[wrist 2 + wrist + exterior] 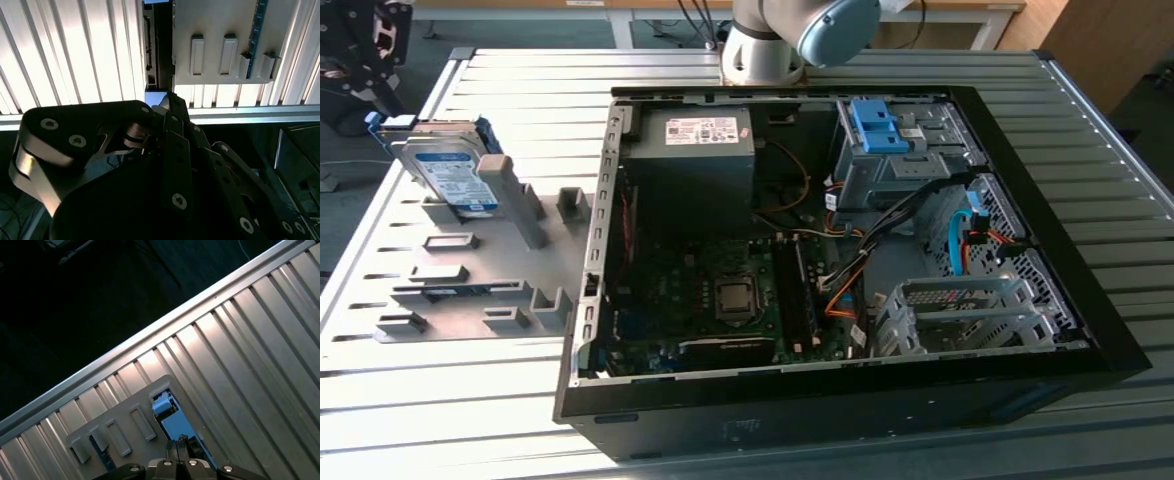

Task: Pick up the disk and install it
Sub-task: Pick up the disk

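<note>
At the exterior view's left | your disk (pixel 447 170) stands tilted on the grey fixture plate (pixel 520 262), outside the open computer case (pixel 1110 335) | in the first wrist view your gripper (pixel 181 442) hangs right above it, closed and empty.

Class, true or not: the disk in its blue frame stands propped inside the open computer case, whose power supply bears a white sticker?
Not quite. The exterior view shows the disk propped on the grey fixture plate outside the computer case, at the exterior view's left. The power supply does bear a white sticker.
</note>
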Controlling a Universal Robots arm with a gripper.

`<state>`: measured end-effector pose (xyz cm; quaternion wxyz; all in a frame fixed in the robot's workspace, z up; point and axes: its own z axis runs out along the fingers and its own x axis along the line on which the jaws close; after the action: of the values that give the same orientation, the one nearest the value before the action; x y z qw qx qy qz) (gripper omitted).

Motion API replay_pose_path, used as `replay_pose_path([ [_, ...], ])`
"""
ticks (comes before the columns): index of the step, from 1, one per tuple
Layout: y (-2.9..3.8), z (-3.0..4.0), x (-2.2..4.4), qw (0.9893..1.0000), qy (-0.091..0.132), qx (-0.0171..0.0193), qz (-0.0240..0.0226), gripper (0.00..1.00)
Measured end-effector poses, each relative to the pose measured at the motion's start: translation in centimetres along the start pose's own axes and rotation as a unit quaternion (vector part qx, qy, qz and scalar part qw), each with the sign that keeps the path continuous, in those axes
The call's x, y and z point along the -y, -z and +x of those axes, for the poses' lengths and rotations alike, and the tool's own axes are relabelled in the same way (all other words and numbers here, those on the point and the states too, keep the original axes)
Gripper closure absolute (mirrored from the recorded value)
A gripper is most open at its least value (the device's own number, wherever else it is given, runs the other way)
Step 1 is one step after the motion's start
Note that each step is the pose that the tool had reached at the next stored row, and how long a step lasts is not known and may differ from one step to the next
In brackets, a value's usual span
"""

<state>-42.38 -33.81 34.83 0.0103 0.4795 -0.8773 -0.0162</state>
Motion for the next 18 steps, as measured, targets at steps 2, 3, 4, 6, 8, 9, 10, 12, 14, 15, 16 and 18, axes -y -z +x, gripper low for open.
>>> replay_pose_path([
  [2, -0.03, 0.0, -0.01, 0.9998, 0.019, -0.0007, 0.0, 0.89],
  [3, -0.06, 0.0, -0.01, 0.9996, 0.028, -0.001, 0.0001, 0.89],
  [4, -0.08, 0.0, -0.01, 0.9993, 0.037, -0.0014, 0.0001, 0.89],
  [6, -0.13, 0.0, -0.01, 0.9985, 0.055, -0.0021, 0.0001, 0.89],
  [8, -0.15, 0.0, 0.0, 0.9973, 0.073, -0.0028, 0.0002, 0.89],
  [9, -0.16, 0.0, 0.0, 0.9966, 0.082, -0.0031, 0.0002, 0.89],
  [10, -0.17, 0.0, -0.01, 0.9959, 0.09, -0.0035, 0.0002, 0.89],
  [12, -0.18, 0.0, 0.0, 0.9948, 0.101, -0.0038, 0.0003, 0.89],
  [14, -0.18, 0.0, -0.01, 0.9948, 0.102, -0.0039, 0.0003, 0.89],
  [15, -0.18, 0.0, -0.01, 0.9947, 0.102, -0.0039, 0.0003, 0.89],
  [16, -0.17, 0.0, -0.01, 0.9947, 0.102, -0.0039, 0.0002, 0.89],
  [18, -0.18, 0.02, -0.04, 0.9947, 0.102, -0.0038, 0.0005, 0.89],
])
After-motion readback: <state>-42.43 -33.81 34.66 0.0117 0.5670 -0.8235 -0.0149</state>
